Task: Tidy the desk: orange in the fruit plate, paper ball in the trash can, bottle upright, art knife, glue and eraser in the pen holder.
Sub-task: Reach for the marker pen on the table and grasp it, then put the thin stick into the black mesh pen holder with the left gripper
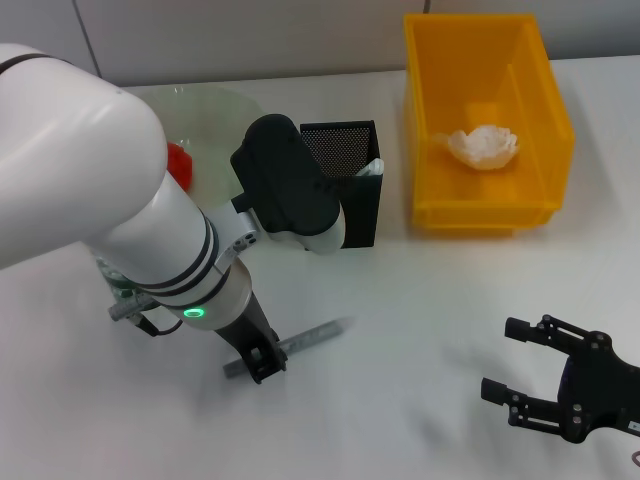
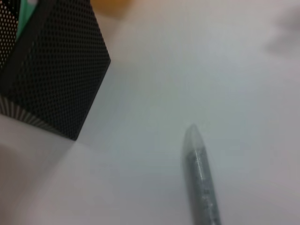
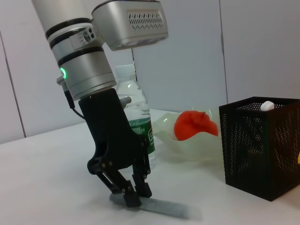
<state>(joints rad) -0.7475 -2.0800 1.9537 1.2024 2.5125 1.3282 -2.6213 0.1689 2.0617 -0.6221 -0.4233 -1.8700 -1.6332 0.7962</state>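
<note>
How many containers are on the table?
3: the yellow trash can at the far right, the black pen holder beside it, and the fruit plate behind the left arm, partly hidden.

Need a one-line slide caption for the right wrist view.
Left gripper closing on the art knife lying on the table, bottle upright behind, pen holder alongside.

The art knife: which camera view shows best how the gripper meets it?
The right wrist view: the left gripper straddles one end of the art knife, flat on the table. The head view shows its length; the left wrist view only its tip.
</note>
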